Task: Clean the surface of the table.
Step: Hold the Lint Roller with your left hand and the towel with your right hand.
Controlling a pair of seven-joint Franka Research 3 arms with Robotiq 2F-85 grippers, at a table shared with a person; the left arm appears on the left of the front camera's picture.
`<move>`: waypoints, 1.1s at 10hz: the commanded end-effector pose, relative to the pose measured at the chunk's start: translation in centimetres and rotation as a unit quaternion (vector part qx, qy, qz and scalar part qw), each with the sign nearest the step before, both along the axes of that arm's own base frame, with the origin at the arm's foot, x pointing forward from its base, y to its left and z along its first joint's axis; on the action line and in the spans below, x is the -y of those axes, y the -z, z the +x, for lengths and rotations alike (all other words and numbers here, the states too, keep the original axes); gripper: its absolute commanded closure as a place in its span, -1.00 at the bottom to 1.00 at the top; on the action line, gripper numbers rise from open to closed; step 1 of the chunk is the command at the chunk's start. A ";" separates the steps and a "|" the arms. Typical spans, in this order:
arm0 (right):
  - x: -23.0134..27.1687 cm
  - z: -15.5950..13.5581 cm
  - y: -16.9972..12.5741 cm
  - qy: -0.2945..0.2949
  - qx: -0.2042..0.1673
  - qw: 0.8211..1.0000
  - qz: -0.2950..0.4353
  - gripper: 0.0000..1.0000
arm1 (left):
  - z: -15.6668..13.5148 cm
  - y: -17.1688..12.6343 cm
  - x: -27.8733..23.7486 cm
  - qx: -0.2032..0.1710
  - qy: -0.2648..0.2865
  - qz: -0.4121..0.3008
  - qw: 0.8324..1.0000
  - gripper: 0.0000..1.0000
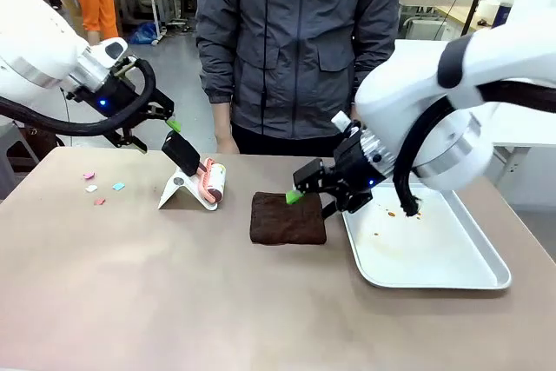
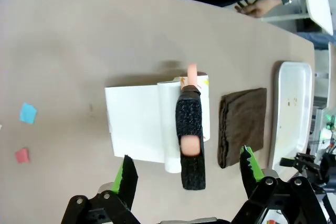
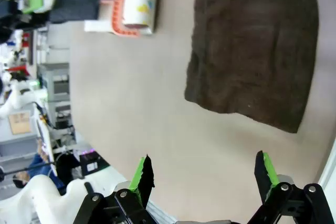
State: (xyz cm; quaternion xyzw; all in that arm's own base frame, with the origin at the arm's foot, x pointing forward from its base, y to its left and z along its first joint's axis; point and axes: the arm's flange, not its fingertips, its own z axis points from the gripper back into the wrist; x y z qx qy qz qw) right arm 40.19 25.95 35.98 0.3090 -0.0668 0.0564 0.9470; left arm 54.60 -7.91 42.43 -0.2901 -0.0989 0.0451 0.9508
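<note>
On table [image 1: 174,301]: four scraps [image 1: 118,186], one cloth [image 1: 287,219]

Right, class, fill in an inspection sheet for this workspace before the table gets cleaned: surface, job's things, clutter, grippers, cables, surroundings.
Surface: table matte brown; small coloured paper scraps lie at its left.
Job's things: lint roller on a white stand; brown cloth folded flat beside it.
Clutter: silver tray with brown specks, at the right.
Grippers: left gripper open above the roller's handle; right gripper open above the table near the cloth.
Cables: black hose on left arm; black cable loops above the tray.
Surroundings: person standing at far edge.
</note>
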 end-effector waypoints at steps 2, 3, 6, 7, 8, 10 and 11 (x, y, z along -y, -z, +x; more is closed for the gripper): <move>-0.5 1.6 1.0 0.013 -0.018 0.999 -0.041 -1.00 | 0.9 1.1 1.2 -0.019 0.031 -0.017 0.999 -1.00; -0.2 1.9 1.5 0.022 -0.014 0.999 -0.048 -1.00 | 1.0 1.2 1.6 -0.025 0.027 -0.008 0.999 -1.00; 0.3 0.8 2.2 0.001 -0.018 0.999 -0.034 -1.00 | 0.6 1.7 1.5 -0.024 0.022 -0.005 0.999 -1.00; 0.3 0.8 2.2 0.001 -0.018 0.999 -0.034 -1.00 | 0.6 1.7 1.5 -0.024 0.022 -0.005 0.999 -1.00; 0.8 1.4 2.1 0.007 -0.017 0.999 -0.034 -1.00 | 0.6 1.7 1.5 -0.024 0.022 -0.005 0.999 -1.00; -0.8 4.7 0.8 0.059 -0.001 0.992 -0.113 -1.00 | 0.7 1.8 1.8 -0.026 0.025 -0.013 0.999 -1.00; -2.0 6.6 0.9 0.056 -0.015 0.989 -0.133 -1.00 | 0.7 2.0 1.8 -0.025 0.026 -0.022 0.999 -1.00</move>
